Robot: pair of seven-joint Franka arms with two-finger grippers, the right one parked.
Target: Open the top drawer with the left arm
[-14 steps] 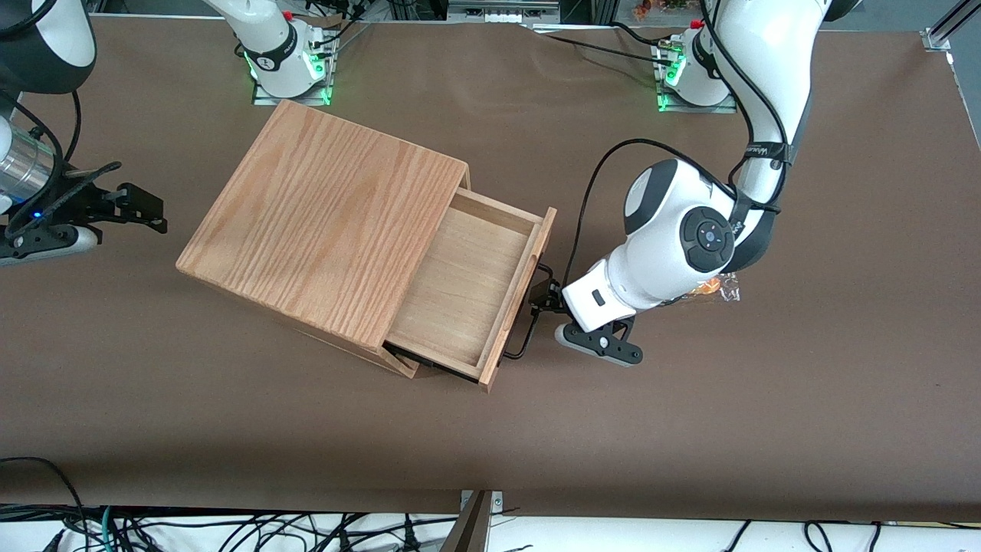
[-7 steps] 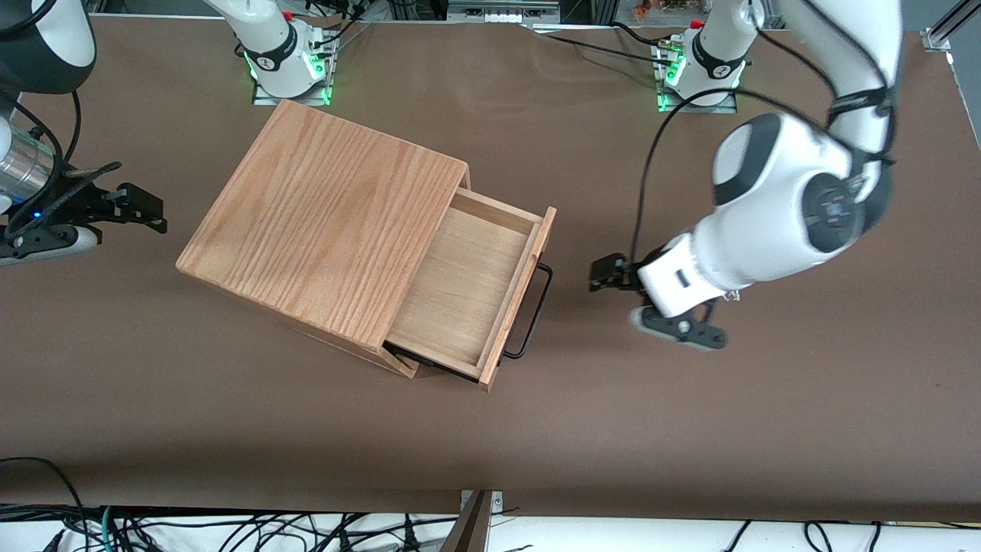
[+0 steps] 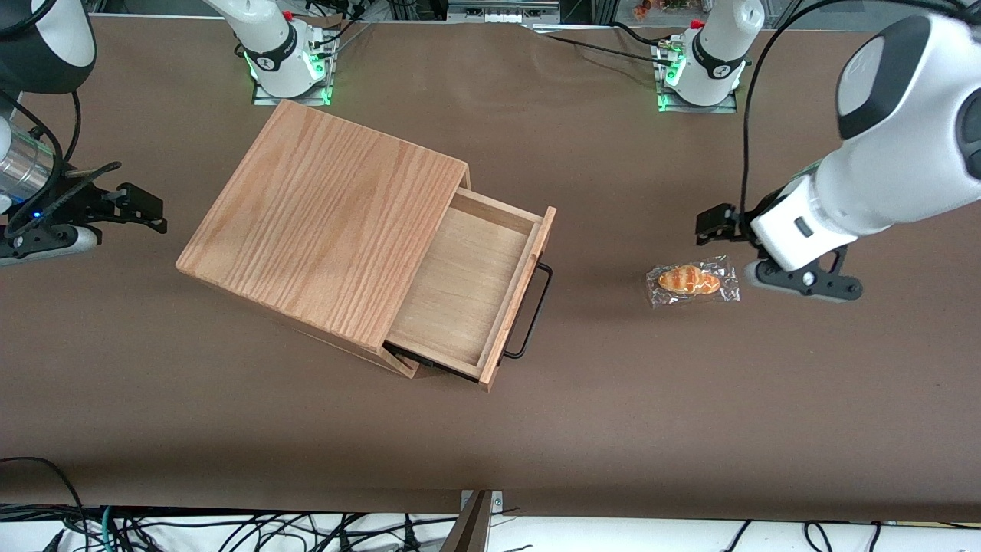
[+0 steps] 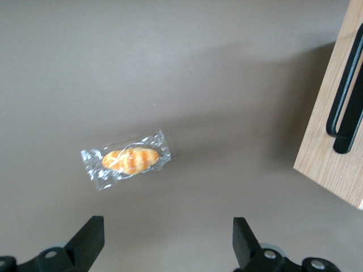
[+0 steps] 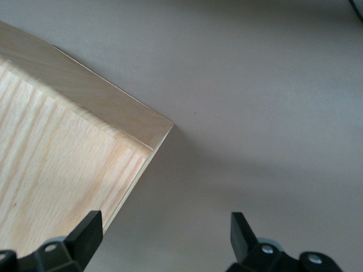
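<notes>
The top drawer [image 3: 467, 287] stands pulled out of the wooden box [image 3: 322, 222], nothing inside. A wrapped bun [image 3: 692, 280] lies on the desk [image 3: 690, 399] between drawer and gripper [image 3: 709, 222], whose fingers [image 4: 88, 241] spread wide, holding nothing.

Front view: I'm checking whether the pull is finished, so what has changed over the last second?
The left arm let go of the drawer's handle and drew back toward its own end of the table. Its gripper, fingers open, now hangs clear of the handle, above the table near a wrapped bread roll that the arm had covered. The top drawer stayed pulled out and the wooden box did not shift.
</notes>
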